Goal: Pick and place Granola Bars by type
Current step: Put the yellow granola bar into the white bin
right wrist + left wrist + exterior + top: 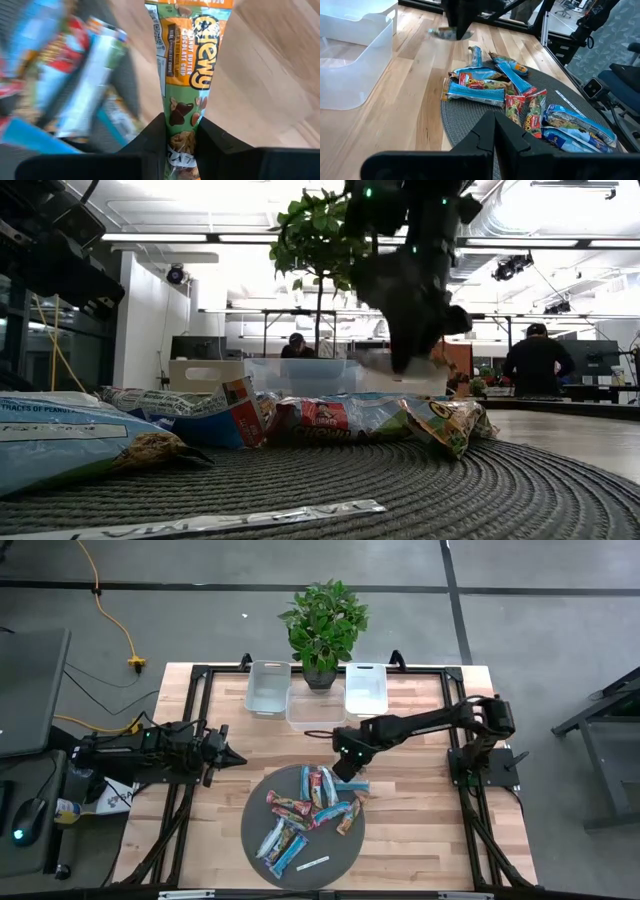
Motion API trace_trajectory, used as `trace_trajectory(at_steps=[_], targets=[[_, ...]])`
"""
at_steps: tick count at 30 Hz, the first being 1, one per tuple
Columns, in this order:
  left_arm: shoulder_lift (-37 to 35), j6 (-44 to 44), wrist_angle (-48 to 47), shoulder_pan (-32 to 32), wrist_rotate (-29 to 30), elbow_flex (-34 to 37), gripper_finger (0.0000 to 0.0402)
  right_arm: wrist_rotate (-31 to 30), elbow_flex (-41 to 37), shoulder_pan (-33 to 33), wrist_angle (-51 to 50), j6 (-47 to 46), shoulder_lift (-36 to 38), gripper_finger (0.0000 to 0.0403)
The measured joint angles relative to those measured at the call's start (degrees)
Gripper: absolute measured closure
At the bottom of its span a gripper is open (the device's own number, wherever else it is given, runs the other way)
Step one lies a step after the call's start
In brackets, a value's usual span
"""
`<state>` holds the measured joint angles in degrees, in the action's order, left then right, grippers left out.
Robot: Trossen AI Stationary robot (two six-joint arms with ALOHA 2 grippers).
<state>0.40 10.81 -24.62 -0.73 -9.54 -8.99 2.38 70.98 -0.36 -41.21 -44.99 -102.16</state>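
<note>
Several granola bars in light blue, red and tan-orange wrappers lie piled on a round grey woven mat; they also show in the left wrist view as a heap. My right gripper hovers over the mat's far right edge, shut on an orange-and-green "Chewy" granola bar. My left gripper waits shut to the left of the mat, touching nothing. My right gripper pinches one narrow end of the Chewy bar between its two fingers, which come steeply from above. The rest of the bar sticks out past the fingertips. The bar is lifted clear of the mat and the other bars.
Three clear bins stand in a row at the table's far edge, with a potted plant behind them. A thin white strip lies on the mat's near part. Bare wood lies left and right of the mat.
</note>
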Motion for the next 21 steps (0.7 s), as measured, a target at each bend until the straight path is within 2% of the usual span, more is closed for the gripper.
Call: trace_trajectory(at_steps=[5,10,15,21], targets=[[0.0,0.0,0.0,0.0,0.0,0.0,0.0401,1.3,0.0,-0.2,2.6,-0.1,4.4,0.0348],[0.0,0.0,0.0,0.0,0.0,0.0,0.0401,-0.6,0.0,-1.7,2.5,-3.9,8.8,0.0351],[0.0,0.0,0.0,0.0,0.0,0.0,0.0401,-7.1,0.1,-4.6,1.4,-7.2,12.6,0.0351],[0.0,0.0,0.0,0.0,0.1,0.0,0.0401,-15.8,0.1,-10.7,0.2,-8.1,13.6,0.0354]])
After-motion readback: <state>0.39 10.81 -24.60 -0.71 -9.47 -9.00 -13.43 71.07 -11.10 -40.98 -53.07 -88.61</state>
